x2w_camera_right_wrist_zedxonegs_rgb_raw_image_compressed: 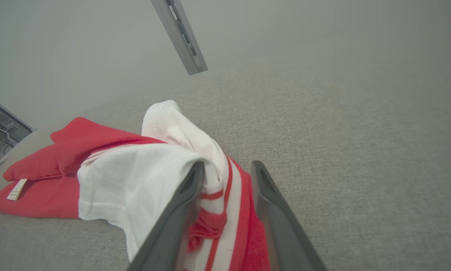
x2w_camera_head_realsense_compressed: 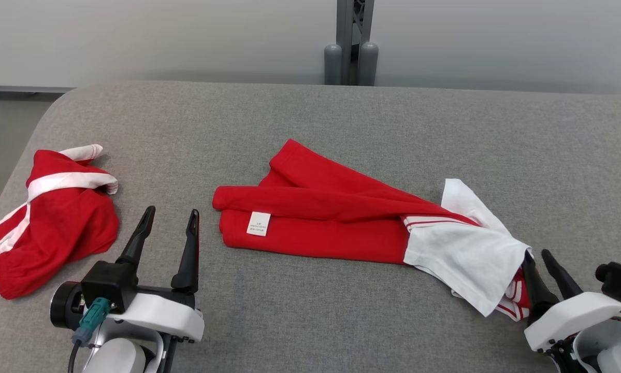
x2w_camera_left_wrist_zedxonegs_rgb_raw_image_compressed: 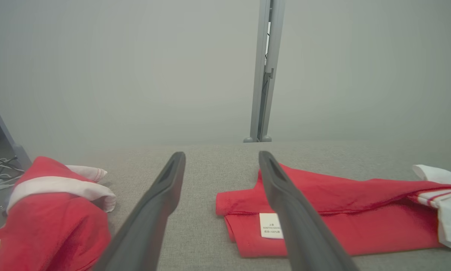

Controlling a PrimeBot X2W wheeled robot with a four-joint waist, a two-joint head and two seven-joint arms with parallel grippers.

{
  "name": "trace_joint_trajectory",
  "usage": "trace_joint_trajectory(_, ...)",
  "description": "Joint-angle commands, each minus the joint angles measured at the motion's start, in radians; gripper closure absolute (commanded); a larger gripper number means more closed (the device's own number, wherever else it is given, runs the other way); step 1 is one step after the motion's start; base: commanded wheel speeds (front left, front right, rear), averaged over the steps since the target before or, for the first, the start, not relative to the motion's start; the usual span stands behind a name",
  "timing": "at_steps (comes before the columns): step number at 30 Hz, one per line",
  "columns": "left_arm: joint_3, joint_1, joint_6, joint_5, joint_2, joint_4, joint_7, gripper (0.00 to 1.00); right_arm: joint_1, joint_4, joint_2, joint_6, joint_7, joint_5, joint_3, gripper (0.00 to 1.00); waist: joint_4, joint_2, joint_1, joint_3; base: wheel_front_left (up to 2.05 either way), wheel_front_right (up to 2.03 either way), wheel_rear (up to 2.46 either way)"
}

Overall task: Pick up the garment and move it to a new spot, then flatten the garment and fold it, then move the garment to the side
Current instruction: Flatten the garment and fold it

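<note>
Finding the garment (x2w_camera_head_realsense_compressed: 315, 228) stretched across the middle of the table (x2w_camera_head_realsense_compressed: 341, 119), red part doubled lengthwise, white striped end rumpled toward the right. Looks set down in its new spot and partly folded; by this reading, yet to smooth that bunched end, finish the fold and shift it aside. Noting the right gripper (x2w_camera_head_realsense_compressed: 536, 254) at the garment's right tip, fingers slightly apart, striped hem between them, seemingly not pinched. Noting the left gripper (x2w_camera_head_realsense_compressed: 172, 210) spread wide, empty, just left of the labelled end. Ignoring a second red garment (x2w_camera_head_realsense_compressed: 51, 223) bunched far left.
</note>
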Motion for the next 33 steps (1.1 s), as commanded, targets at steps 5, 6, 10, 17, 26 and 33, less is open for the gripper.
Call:
trace_joint_trajectory(5,0.012,0.014,0.014,-0.006,0.016,-0.008,0.005,0.0,0.041,-0.043,-0.008,0.0,-0.058,0.007,-0.04,0.0,-0.021,0.0,0.0,-0.024,0.0,0.0,0.0)
trace_joint_trajectory(6,0.014,0.018,0.018,-0.007,0.019,-0.011,0.004,0.0,0.047,-0.056,-0.006,0.0,-0.068,0.0,-0.055,0.0,-0.026,0.0,0.0,-0.028,0.0,0.0,0.0)
trace_joint_trajectory(10,0.025,0.036,0.032,-0.008,0.031,-0.027,0.005,0.0,0.073,-0.126,0.019,0.0,-0.103,-0.063,-0.115,0.0,-0.049,0.0,0.0,-0.051,0.0,0.0,0.0)
trace_joint_trajectory(17,0.057,0.077,0.07,-0.009,0.038,-0.053,0.002,0.0,0.112,-0.287,0.088,0.0,-0.116,-0.241,-0.139,0.0,-0.081,0.0,0.0,-0.094,0.0,0.0,0.0)
trace_joint_trajectory(26,0.067,0.139,0.078,0.002,0.056,-0.083,-0.002,0.0,0.219,-0.41,0.137,0.0,-0.081,-0.361,-0.062,0.0,-0.102,0.0,0.0,-0.14,0.0,0.0,0.0)
trace_joint_trajectory(33,0.056,0.162,0.089,0.002,0.065,-0.065,0.03,0.0,0.305,-0.442,0.147,0.0,-0.066,-0.379,-0.089,0.0,-0.11,0.0,0.0,-0.153,0.0,0.0,0.0)
